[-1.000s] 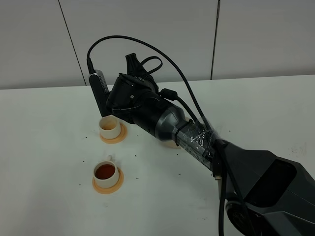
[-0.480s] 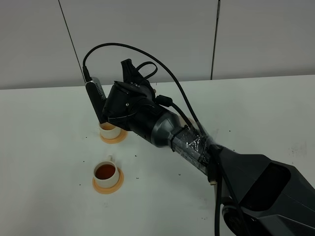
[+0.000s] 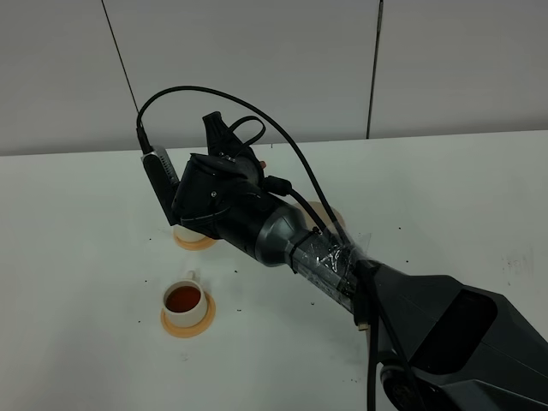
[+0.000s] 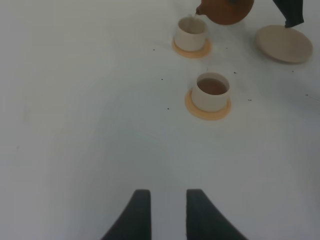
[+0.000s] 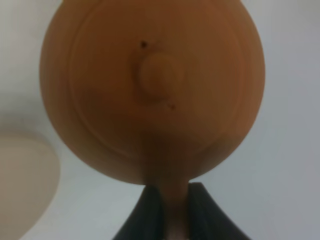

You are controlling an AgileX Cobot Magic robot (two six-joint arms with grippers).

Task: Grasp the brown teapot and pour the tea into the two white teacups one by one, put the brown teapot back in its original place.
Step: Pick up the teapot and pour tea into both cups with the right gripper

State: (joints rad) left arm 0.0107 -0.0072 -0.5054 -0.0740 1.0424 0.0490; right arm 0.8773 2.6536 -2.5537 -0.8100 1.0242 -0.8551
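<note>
Swung leftward, right claw [image 5: 169,202] tilts brown teapot [image 4: 225,9] over far teacup [image 4: 190,32].

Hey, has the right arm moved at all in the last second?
Yes. The right arm has swung left over the far coaster and now hides the cup on it, which showed before.

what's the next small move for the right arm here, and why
Probably tip the brown teapot a little more toward the far teacup. Its spout sits at that cup's rim, the near teacup already holds tea, and the far one looks pale inside.
</note>
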